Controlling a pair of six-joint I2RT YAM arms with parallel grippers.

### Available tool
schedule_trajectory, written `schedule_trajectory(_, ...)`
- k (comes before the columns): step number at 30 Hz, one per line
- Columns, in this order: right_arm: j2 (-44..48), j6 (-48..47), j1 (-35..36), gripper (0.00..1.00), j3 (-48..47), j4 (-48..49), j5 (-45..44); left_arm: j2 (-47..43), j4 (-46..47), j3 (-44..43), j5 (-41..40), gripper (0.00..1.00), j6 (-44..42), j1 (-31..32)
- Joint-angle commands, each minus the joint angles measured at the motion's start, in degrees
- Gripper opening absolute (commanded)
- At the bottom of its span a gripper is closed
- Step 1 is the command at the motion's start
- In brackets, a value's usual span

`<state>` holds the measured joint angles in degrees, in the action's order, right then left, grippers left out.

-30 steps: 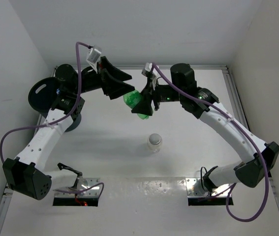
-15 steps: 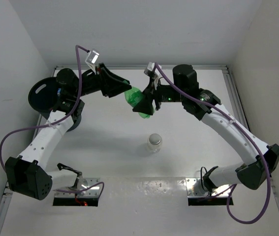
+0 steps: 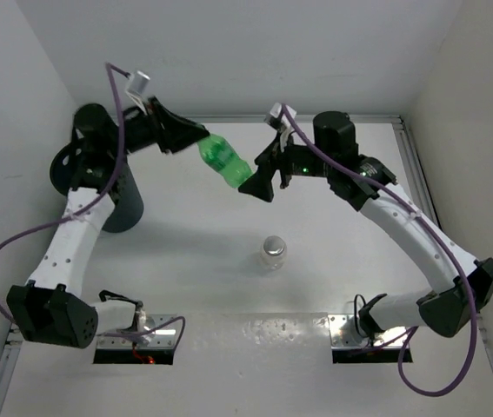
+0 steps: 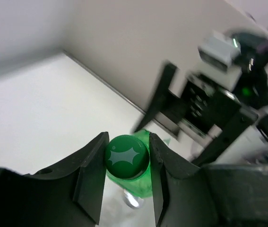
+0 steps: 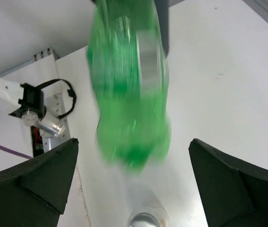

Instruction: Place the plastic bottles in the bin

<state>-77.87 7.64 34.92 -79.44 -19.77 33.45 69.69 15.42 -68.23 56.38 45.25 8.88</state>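
Note:
An all-green plastic bottle [image 3: 223, 162] hangs in the air above the table's back middle, and my left gripper [image 3: 194, 142] is shut on its cap end. In the left wrist view the green cap [image 4: 126, 157] sits pinched between the two fingers of the left gripper [image 4: 127, 141]. My right gripper [image 3: 257, 186] stands open just right of the bottle's base, not touching it. The right wrist view shows the blurred green bottle [image 5: 129, 94] ahead of the wide-open right gripper [image 5: 134, 142]. A plain clear bottle [image 3: 273, 252] stands upright mid-table. The dark bin [image 3: 123, 205] stands at the far left.
White walls close in the table on the left, back and right. The left arm's upper links partly cover the bin's rim [image 3: 58, 170]. The clear bottle's cap [image 5: 145, 221] shows below the right gripper. The right arm's wrist [image 4: 219, 94] fills the right of the left wrist view.
The right gripper has opened and let go of the green bottle. The left gripper has shut on its cap and carried it to the left, toward the bin.

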Motion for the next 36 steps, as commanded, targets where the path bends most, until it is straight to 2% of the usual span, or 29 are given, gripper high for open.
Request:
schedule_trajectory(1, 2.5, 3.6, -4.9, 0.98, -0.5, 1.1, -1.0, 1.9, -12.0, -13.4, 0.0, 0.0, -7.7, -8.9)
schedule_trajectory(2, 2.7, 3.9, -7.7, 0.98, -0.2, 1.0, -0.2, 2.6, -18.4, -16.1, 0.0, 0.0, -11.1, -11.2)
schedule_trajectory(4, 2.8, 4.0, -11.5, 0.98, 0.3, 0.0, 2.0, 3.7, -24.3, -22.8, -1.3, 0.0, -14.7, -18.8)
schedule_trajectory(5, 3.2, 3.7, -12.5, 0.98, 0.5, -1.3, 3.4, 4.7, -27.8, -25.1, -1.9, 0.0, -20.1, -21.3)
schedule_trajectory(6, 3.2, 3.2, -13.2, 0.98, 1.3, -2.1, 3.8, 5.4, -35.6, -27.5, -2.4, 0.0, -23.5, -24.0)
schedule_trajectory(7, 4.0, 0.8, -14.9, 0.98, 1.9, -2.9, 4.4, 6.2, -40.3, -32.4, -4.3, 0.0, -27.2, -28.9)
schedule_trajectory(8, 4.3, 0.0, -15.3, 0.98, 2.7, -5.6, 4.6, 8.2, -45.3, -35.2, -6.1, 0.0, -31.2, -31.2)
schedule_trajectory(9, 5.1, -0.8, -15.6, 0.97, 3.2, -6.5, 4.6, 9.1, -53.7, -37.5, -7.9, 0.0, -38.2, -33.4)
schedule_trajectory(11, 5.9, -3.9, -16.5, 0.97, 6.0, -9.1, 5.0, 10.5, -59.2, -41.5, -12.6, 0.0, -43.2, -39.4)
schedule_trajectory(14, 8.3, -5.4, -17.1, 0.96, 10.4, -9.2, 5.0, 12.0, -65.6, -41.5, -14.8, 0.0, -49.5, -44.9)
schedule_trajectory(18, 9.9, -6.0, -17.3, 0.96, 13.4, -9.6, 4.8, 12.6, -66.9, -38.0, -15.3, 0.0, -53.2, -49.1)
schedule_trajectory(24, 11.2, -7.2, -17.2, 0.95, 16.9, -9.4, 3.4, 12.0, -66.9, -27.8, -19.1, 0.0, -59.6, -49.8)
schedule_trajectory(34, 11.9, -10.9, -17.3, 0.95, 22.4, -8.1, 2.1, 12.0, -58.0, -11.6, -20.7, 0.0, -62.7, -48.6)
schedule_trajectory(36, 11.9, -11.7, -17.4, 0.95, 22.7, -8.1, 2.1, 10.7, -53.8, -7.3, -20.7, 0.0, -62.1, -48.6)
